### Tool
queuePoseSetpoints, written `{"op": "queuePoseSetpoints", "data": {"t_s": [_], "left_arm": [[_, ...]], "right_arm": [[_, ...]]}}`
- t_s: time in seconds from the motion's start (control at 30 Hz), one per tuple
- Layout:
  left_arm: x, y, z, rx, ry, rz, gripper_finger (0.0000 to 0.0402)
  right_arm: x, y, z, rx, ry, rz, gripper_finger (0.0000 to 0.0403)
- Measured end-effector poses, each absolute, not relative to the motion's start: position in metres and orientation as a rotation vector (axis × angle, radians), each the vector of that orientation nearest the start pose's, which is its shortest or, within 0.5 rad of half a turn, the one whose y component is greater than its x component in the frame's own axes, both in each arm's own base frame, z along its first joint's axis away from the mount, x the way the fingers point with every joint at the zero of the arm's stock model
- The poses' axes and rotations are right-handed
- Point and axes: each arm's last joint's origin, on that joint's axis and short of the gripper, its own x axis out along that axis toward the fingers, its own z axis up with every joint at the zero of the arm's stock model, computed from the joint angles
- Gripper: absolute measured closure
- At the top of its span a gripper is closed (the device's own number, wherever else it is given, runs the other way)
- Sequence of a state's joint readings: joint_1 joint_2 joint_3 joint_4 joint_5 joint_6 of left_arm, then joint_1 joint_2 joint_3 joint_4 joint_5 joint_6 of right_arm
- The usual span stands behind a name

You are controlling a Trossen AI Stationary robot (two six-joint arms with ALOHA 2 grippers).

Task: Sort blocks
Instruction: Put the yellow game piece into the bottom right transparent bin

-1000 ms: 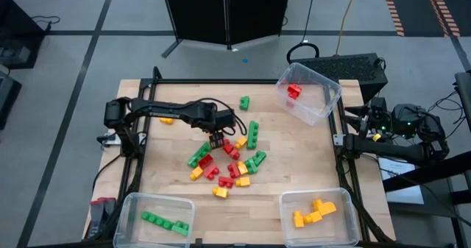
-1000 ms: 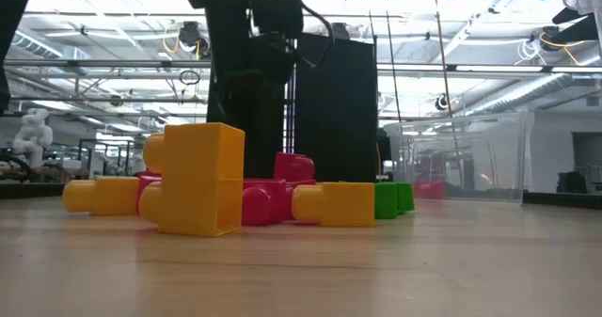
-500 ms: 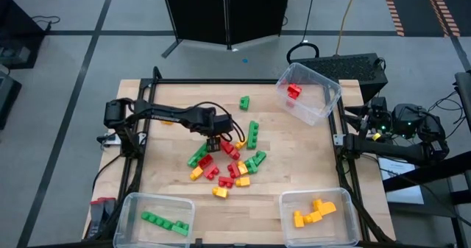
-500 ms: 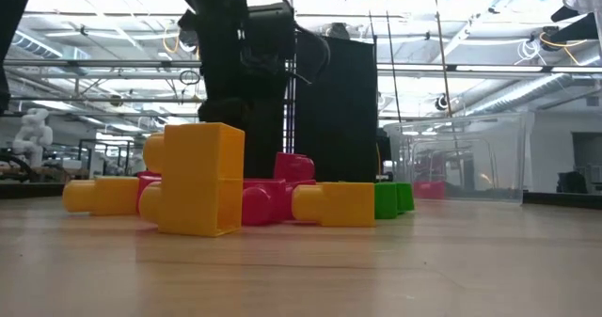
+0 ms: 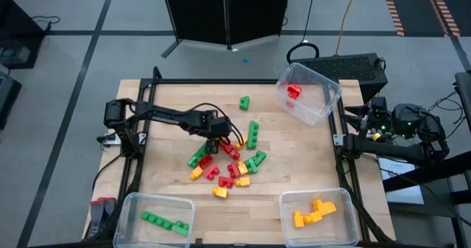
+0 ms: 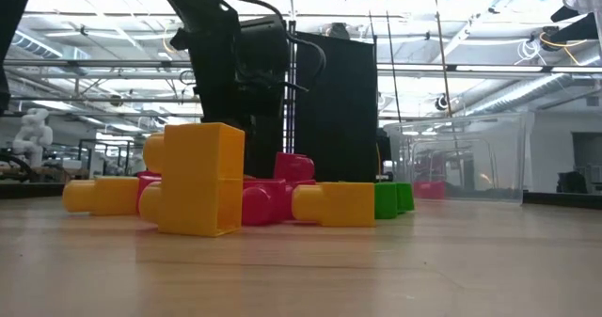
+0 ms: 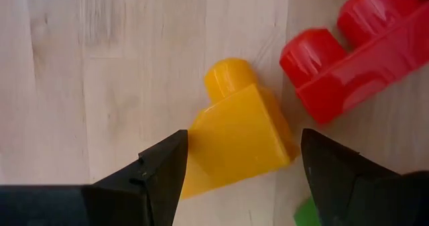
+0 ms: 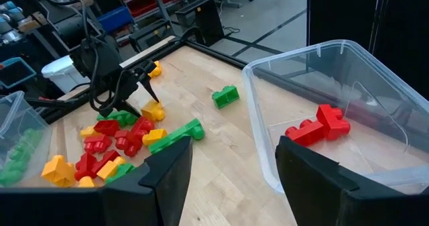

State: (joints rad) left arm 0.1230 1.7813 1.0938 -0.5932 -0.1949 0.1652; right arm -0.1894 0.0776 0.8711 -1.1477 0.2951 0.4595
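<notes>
High view, from 9 o'clock across to 3 o'clock. At 7 o'clock of the table (image 5: 165, 171), a clear bin (image 5: 132, 204) with a few green blocks inside. Reaching in from 9 o'clock, the left arm, with the left gripper (image 5: 214, 140) over the 9 o'clock edge of the mixed pile (image 5: 229, 163) of red, green and yellow blocks at centre. Now sunk lower than 1 second ago, judging by the low view, where the dark wrist hangs closer to the bricks.

Left wrist view: claw spread, the 2 fingers (image 7: 161, 169) straddling a yellow block (image 7: 238, 139) with 1 stud, lying on bare wood and not yet pinched. Just beside it, a red block (image 7: 355, 45), touching or nearly so. Probably a descent finished and a squeeze due next; some risk of nudging the red neighbour while closing.

Farther along: 1 lone green block (image 5: 243, 101) at 12 o'clock, a bin (image 5: 294, 200) of yellow blocks at 5 o'clock, the likely home for this pick, and a tilted bin (image 5: 324, 104) with red inside at 1 o'clock. Much of the pile unsorted, so roughly mid-task.

At 3 o'clock, off the table edge, the right arm parked; right gripper (image 8: 231, 165) spread and empty.
</notes>
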Motion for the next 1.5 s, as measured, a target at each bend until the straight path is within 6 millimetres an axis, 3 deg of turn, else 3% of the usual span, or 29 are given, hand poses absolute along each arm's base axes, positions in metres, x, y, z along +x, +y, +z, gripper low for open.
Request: {"op": "queuePoseSetpoints", "data": {"t_s": [0.47,0.83,1.03,1.5], "left_arm": [[0.331,0.050,0.147,0.198,1.329,0.187,0.0164],[0.330,0.051,0.145,0.188,1.343,0.268,0.0245],[0.337,0.051,0.154,0.216,1.327,0.341,0.0270],[0.354,0.049,0.188,0.179,1.294,0.370,0.0273]], "right_arm": [[-0.026,-0.004,0.308,0.427,0.241,-0.552,0.0195],[-0.026,-0.004,0.308,0.427,0.241,-0.552,0.0195],[-0.026,-0.004,0.308,0.442,0.237,-0.554,0.0195],[-0.026,-0.004,0.308,0.437,0.238,-0.553,0.0195]]}}
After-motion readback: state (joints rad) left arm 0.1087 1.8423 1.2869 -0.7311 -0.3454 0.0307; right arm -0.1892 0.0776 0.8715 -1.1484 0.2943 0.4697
